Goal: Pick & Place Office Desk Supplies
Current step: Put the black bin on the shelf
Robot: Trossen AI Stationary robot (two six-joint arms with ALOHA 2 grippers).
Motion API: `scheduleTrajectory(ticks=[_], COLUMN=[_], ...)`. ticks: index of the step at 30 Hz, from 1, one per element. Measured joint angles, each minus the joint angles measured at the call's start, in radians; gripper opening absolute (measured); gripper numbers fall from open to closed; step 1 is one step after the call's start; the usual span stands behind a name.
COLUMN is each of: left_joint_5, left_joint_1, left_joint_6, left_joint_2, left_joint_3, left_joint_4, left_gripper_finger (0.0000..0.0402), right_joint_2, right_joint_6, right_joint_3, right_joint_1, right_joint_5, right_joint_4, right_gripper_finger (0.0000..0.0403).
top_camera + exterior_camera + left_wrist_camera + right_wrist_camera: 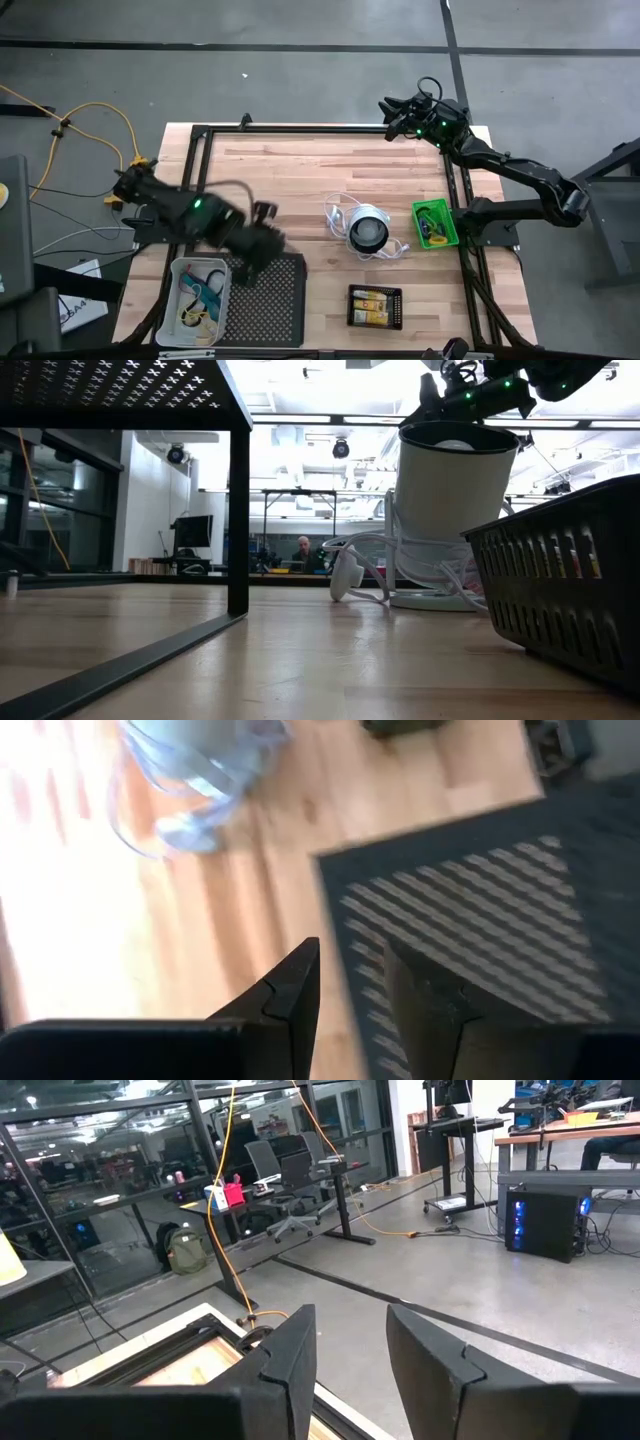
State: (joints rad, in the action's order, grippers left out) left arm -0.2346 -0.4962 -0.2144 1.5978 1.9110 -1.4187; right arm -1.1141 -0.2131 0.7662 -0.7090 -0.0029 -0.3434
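My left gripper (265, 212) hangs over the table just past the top edge of the black perforated tray (268, 300). In its wrist view the two fingers (290, 995) stand apart with a narrow gap and nothing between them, so I read it as released and empty. The tray's mesh lies under the right-hand finger and bare wood under the other.

From that gripper, the clear tray (176, 272) sits at about seven o'clock, close by. It holds a loose tangle of supplies (198, 298): something broad and teal, dark loops, a bit of yellow, some pale pieces. I cannot separate single items in it.

At about three o'clock from the left gripper stands the round white-and-black object (367, 230) with its white cord (338, 213) looped beside it. Beyond it, still near three o'clock, is the small green tray (447, 236) with yellow and dark bits inside (433, 222). At roughly four o'clock lies a small black basket (354, 306) holding three yellow-and-white packs (373, 304) side by side.

My right gripper (390, 108) waits at the far right corner of the table, well apart from all the supplies. Its fingers (285, 1350) are spread and hold nothing, pointing out over the table frame toward the room floor.

In the low view a person (303, 546) shows far back in the room.
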Motion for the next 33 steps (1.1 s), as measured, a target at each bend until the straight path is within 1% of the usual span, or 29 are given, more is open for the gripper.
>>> scheduleTrajectory(ticks=[2, 6, 12, 15, 18, 24, 29, 33], left_joint_5=[0.007, 0.035, 0.183, 0.223, 0.262, 0.386, 0.403, 0.419], left_joint_1=[0.071, 0.226, 0.477, 0.584, 0.668, 0.764, 0.798, 0.806], left_joint_6=[0.084, 0.19, 0.343, 0.388, 0.438, 0.468, 0.462, 0.465], left_joint_2=[0.0, 0.0, 0.0, 0.0, 0.0, 0.001, 0.001, 0.002], left_joint_3=[0.0, -0.001, -0.024, -0.054, -0.12, -0.297, -0.43, -0.486], left_joint_4=[0.02, 0.023, 0.059, 0.085, 0.16, 0.319, 0.449, 0.525], left_gripper_finger=[0.0108, 0.0108, 0.0108, 0.0108, 0.0108, 0.0108, 0.0108, 0.0108], right_joint_2=[0.0, 0.0, 0.0, 0.0, 0.0, 0.0, 0.0, 0.0], right_joint_6=[0.0, 0.0, 0.0, 0.0, 0.0, 0.0, 0.0, 0.0], right_joint_3=[0.0, 0.0, 0.0, 0.0, 0.0, 0.0, 0.0, 0.0], right_joint_1=[0.0, 0.0, 0.0, 0.0, 0.0, 0.0, 0.0, 0.0], right_joint_5=[0.0, 0.0, 0.0, 0.0, 0.0, 0.0, 0.0, 0.0], right_joint_4=[0.0, 0.0, 0.0, 0.0, 0.0, 0.0, 0.0, 0.0], right_gripper_finger=[0.0112, 0.0112, 0.0112, 0.0112, 0.0112, 0.0112, 0.0112, 0.0112])
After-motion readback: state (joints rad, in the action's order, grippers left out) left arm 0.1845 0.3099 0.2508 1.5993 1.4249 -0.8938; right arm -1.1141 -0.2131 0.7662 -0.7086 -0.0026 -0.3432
